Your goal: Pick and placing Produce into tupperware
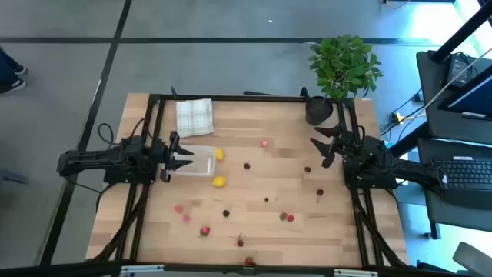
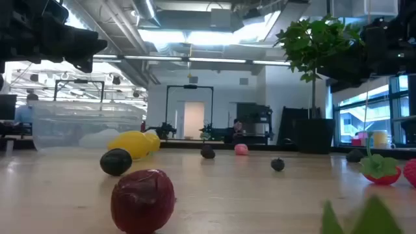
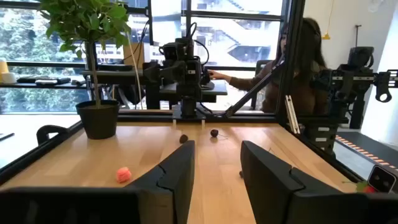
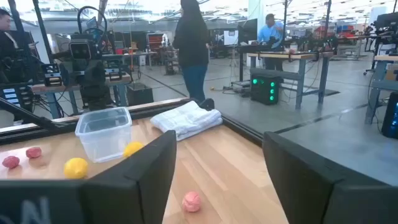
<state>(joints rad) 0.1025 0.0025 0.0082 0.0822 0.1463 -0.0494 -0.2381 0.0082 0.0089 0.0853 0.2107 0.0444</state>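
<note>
The clear tupperware (image 1: 198,161) stands on its base at the table's left, and nothing shows inside it (image 4: 104,132). One yellow lemon (image 1: 220,155) lies at its right side, another (image 1: 219,182) just nearer. Red, pink and dark produce lies scattered over the wood: a pink piece (image 1: 264,143), a dark cherry (image 1: 247,165), strawberries (image 1: 205,230). My left gripper (image 1: 184,158) hangs open over the tupperware's left edge, well above it in the low view, with nothing between its fingers (image 3: 217,149). My right gripper (image 1: 319,148) stands open at the far right and holds nothing (image 4: 217,143).
A folded checked cloth (image 1: 194,117) lies at the far left of the table. A potted plant (image 1: 344,68) stands at the far right corner, close behind my right gripper. Black frame rails (image 1: 231,98) border the table. A person (image 3: 298,68) sits beyond the right arm.
</note>
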